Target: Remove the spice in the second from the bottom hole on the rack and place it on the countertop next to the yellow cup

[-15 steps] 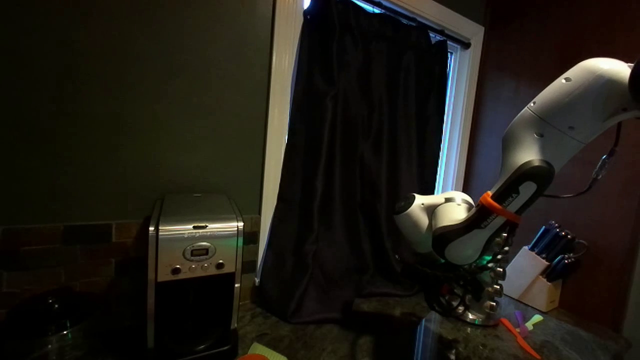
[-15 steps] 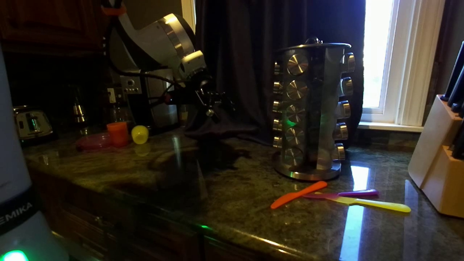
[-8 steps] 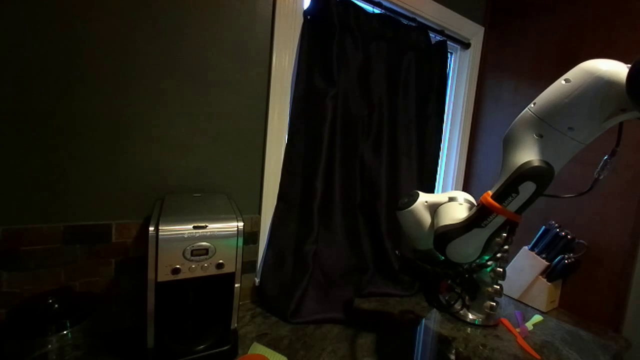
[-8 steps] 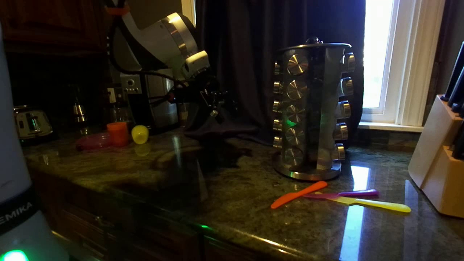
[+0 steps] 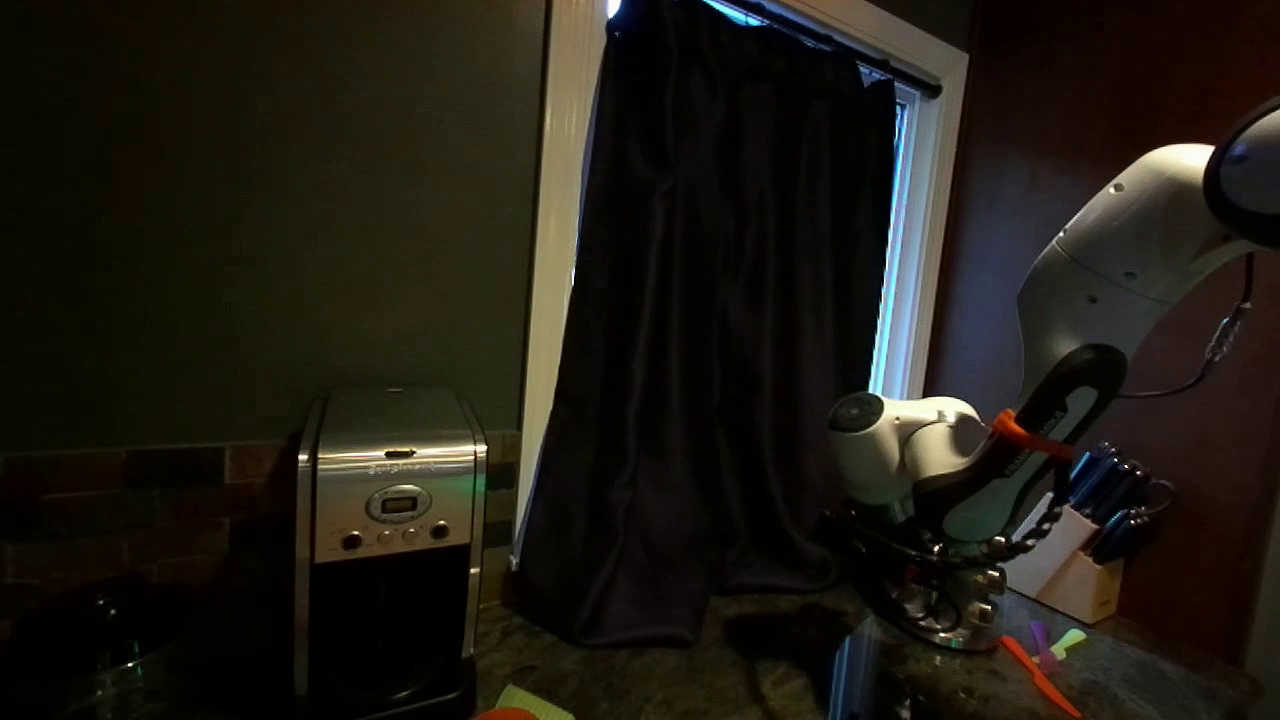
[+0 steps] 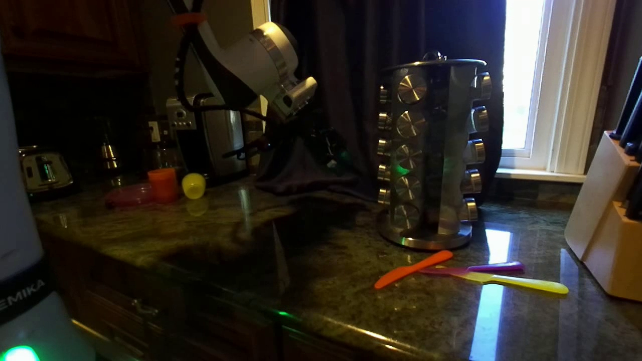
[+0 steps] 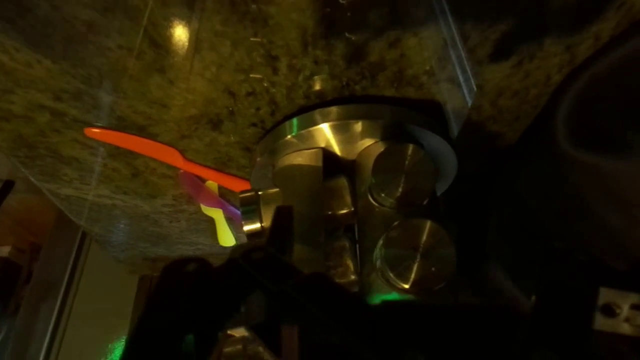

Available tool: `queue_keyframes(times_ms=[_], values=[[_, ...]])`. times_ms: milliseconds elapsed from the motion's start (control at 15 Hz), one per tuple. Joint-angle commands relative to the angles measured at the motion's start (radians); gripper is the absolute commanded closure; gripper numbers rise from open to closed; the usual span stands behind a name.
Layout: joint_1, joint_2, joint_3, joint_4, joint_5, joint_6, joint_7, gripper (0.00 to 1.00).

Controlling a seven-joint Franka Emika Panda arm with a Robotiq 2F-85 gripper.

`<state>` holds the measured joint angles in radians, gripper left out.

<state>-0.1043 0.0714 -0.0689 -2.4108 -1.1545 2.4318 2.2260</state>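
Note:
The silver metal spice rack (image 6: 454,150) stands upright on the countertop (image 6: 321,286) with silver-lidded jars in columns. In its front column, the second spice from the bottom (image 6: 408,188) sits in its hole; its lid also faces the wrist view (image 7: 415,255). The yellow cup (image 6: 193,186) is on the countertop at the left, far from the rack. My gripper (image 6: 326,153) is in the air left of the rack, apart from it. In the wrist view my gripper (image 7: 402,245) is open and empty, one finger left of the lids; the other is lost in the dark.
An orange cup (image 6: 163,185) and a pink plate (image 6: 129,195) are beside the yellow cup. Orange (image 6: 414,271), purple (image 6: 494,267) and yellow (image 6: 526,284) knives lie before the rack. A knife block (image 6: 597,215) stands right. A curtain (image 6: 341,100) hangs behind.
In both exterior views the arm and gripper have moved to the right and slightly down, closer to the rack. The rack, cups and knives have not moved.

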Motion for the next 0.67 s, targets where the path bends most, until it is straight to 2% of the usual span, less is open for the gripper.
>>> queue_keyframes(times_ms=[0,200,600], values=[[-0.007,0.052,-0.036,0.02,-0.137,0.072,0.06,0.0],[-0.005,0.082,-0.047,0.046,-0.217,0.055,0.104,0.0],[-0.006,0.152,-0.05,0.113,-0.302,0.036,0.168,0.0]])
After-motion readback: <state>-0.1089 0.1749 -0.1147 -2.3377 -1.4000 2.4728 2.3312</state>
